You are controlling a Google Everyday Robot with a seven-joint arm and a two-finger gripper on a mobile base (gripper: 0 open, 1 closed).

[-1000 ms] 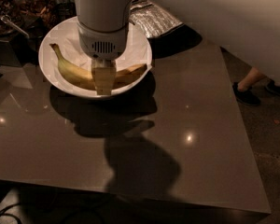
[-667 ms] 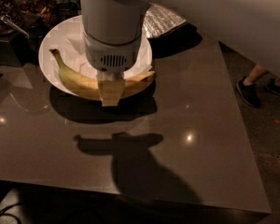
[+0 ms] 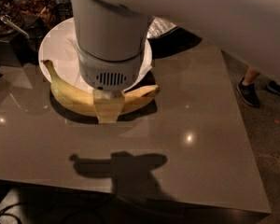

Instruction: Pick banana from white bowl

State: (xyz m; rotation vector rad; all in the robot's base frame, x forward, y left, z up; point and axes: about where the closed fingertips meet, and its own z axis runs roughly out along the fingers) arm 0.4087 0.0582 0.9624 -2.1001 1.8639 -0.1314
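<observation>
Centrally, a broad, glossy grey-brown table fills most of the view, with small glints of light on its surface. Above it, a thick white robot arm comes in from the top and right and ends in a round housing with a vent grille. Behind the housing sits the white bowl, at the far left part of the table, with white paper lining visible inside it. The banana, yellow with a dark stem tip pointing up to the left, lies crosswise in front of the bowl's near rim and hides that rim. The hand reaches down from the housing, and one pale finger crosses the front of the banana's middle, so the hand is closed around the fruit. A dark shadow of the arm and banana falls on the table nearer the camera. A silver-lined bag lies behind the bowl to the right.
</observation>
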